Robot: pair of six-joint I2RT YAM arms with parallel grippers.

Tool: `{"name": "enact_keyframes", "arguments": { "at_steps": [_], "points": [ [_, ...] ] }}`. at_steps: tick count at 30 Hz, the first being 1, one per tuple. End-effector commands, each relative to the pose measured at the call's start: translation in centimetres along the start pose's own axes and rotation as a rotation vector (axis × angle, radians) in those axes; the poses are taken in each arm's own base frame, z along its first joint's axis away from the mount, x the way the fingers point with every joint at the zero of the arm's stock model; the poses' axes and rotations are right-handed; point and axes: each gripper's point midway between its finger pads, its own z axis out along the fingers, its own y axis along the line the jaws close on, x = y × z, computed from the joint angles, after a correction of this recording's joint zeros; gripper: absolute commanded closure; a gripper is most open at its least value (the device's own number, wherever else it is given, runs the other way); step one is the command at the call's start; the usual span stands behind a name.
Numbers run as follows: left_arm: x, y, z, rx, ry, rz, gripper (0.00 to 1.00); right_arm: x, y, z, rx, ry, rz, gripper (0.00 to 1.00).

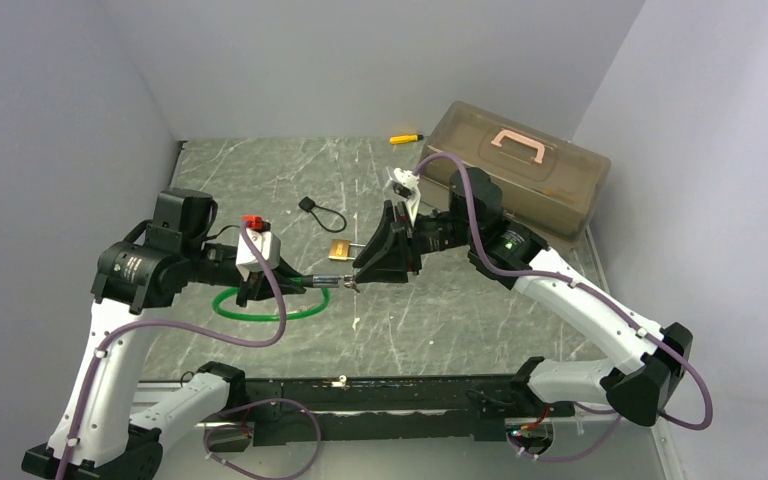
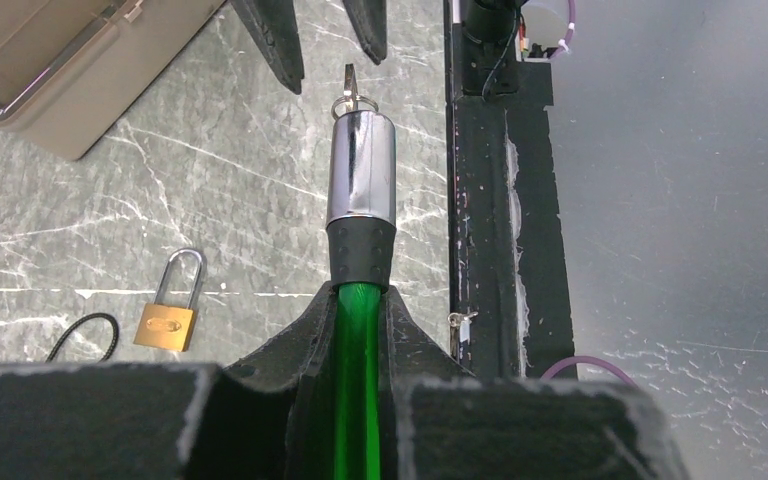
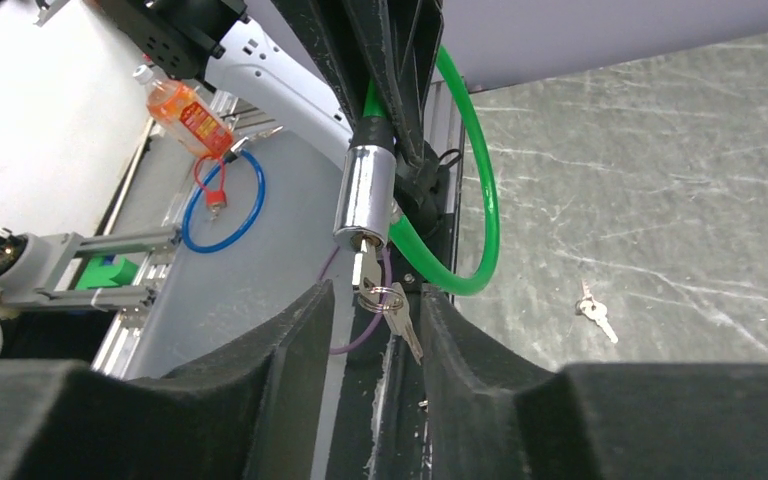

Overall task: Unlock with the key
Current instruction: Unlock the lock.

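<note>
One small silvery key is seen pushed into the end of a chrome barrel, and it is placed between the two fingers of the right claw. That claw is released: its fingers are held apart on either side of the key, and a gap is seen on each side. A ring is hung from the key, and a second key is carried on that ring, lying close to one finger; whether it is touched cannot be told. The barrel is joined by a black collar to a green cable, which is grasped just behind the collar by the clenched left claw, so the barrel is pointed past its tips. A brass padlock is laid flat on the table beside the left claw, with a black cord loop near it. Two loose keys are laid on the table to one side of the right claw. A lidded plastic box is set well behind that claw.
</note>
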Motion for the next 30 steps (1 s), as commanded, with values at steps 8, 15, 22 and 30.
{"name": "enact_keyframes", "arguments": {
  "at_steps": [8,15,22,30],
  "points": [
    [-2.5,0.2,-0.5,-0.012,-0.065,0.061,1.0,-1.6,1.0,0.2,-0.059,-0.032,-0.046,0.81],
    [-2.5,0.4,-0.5,-0.02,-0.067,0.054,1.0,-1.5,0.9,0.6,-0.061,-0.026,-0.038,0.83],
    [-2.6,0.5,-0.5,-0.024,-0.071,0.047,1.0,-2.0,0.7,1.1,-0.06,-0.037,-0.046,0.94],
    [-2.4,0.5,-0.4,-0.025,-0.07,0.042,1.0,-1.8,0.6,2.0,-0.053,-0.033,-0.049,1.0]
  ]
}}
